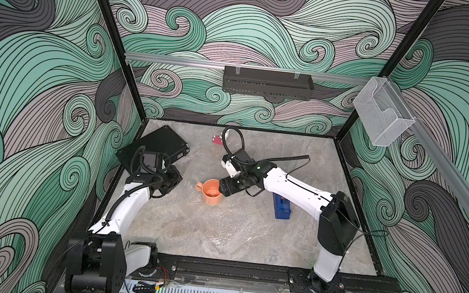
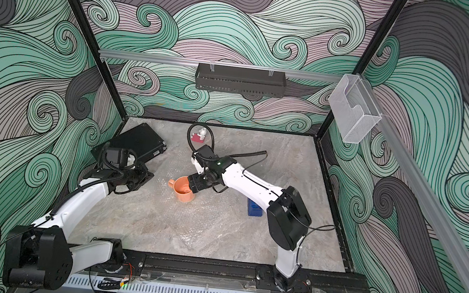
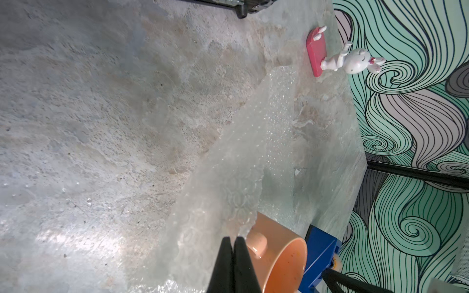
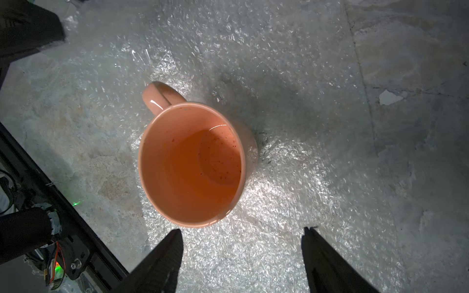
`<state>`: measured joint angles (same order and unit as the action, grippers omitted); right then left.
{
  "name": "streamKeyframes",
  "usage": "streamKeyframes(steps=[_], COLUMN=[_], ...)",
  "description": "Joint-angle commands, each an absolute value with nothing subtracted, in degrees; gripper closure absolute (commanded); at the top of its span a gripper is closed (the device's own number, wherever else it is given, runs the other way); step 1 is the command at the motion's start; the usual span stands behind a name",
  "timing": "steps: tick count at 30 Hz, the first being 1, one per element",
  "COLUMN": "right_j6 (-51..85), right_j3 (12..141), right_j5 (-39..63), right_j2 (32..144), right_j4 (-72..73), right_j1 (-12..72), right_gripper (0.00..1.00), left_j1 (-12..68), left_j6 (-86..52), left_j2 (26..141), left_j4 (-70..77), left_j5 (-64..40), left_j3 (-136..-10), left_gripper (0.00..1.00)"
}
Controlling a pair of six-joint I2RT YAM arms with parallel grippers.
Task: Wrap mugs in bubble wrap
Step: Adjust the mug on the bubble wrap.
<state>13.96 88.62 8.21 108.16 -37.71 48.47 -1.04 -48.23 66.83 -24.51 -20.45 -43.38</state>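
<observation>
Salmon-orange mug [image 4: 190,165] stands upright, mouth up, on the bubble wrap [image 4: 291,197], which lies spread over the grey stone-patterned bench [image 1: 329,163]. A few dark specks show inside the mug. Its loop handle points away from the right tool [image 4: 243,229], which hangs just beside the mug's rim on the side opposite the handle. That tool's jaws are spread wide with nothing between them, and its tips are clear of the mug.

The left tool [image 3: 231,238] sits on the handle side of the mug, near it but apart. Its jaws are pressed together, and a raised fold of the wrap runs up to their tips, so it appears to pinch the sheet's edge.

A blue tape dispenser [image 1: 282,207] lies beyond the right tool from the mug, partly under that arm. A red-and-white figurine [image 3: 350,61] stands well behind the mug, off the wrap. A black case [image 1: 156,148] rests beyond the left tool from the mug.
</observation>
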Motion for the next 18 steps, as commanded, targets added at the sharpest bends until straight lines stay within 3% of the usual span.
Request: streamKeyframes(steps=[1,9,14,18], right_j6=[12.47,17.83,23.18,26.06], right_j3=[92.38,97.01,96.33,95.38], right_j5=[8.54,7.62,4.51,2.47], right_j2=[111.74,117.65,117.26,116.56], right_j4=[-39.77,-40.97,-41.45,-41.17], right_j1=[48.05,48.15,48.78,49.36], right_gripper=[0.27,0.46,0.68,0.80], left_j1=[0.80,3.75,4.61,5.40], left_j6=[-49.56,-50.10,-50.32,-50.56], left_j2=[64.83,64.68,64.95,64.78], left_j4=[-26.44,-26.63,-26.28,-26.15], left_j5=[-20.74,-19.86,-19.73,-19.69], left_j3=[-46.77,-47.94,-47.97,-48.15], left_gripper=[1.00,1.00,1.00,1.00])
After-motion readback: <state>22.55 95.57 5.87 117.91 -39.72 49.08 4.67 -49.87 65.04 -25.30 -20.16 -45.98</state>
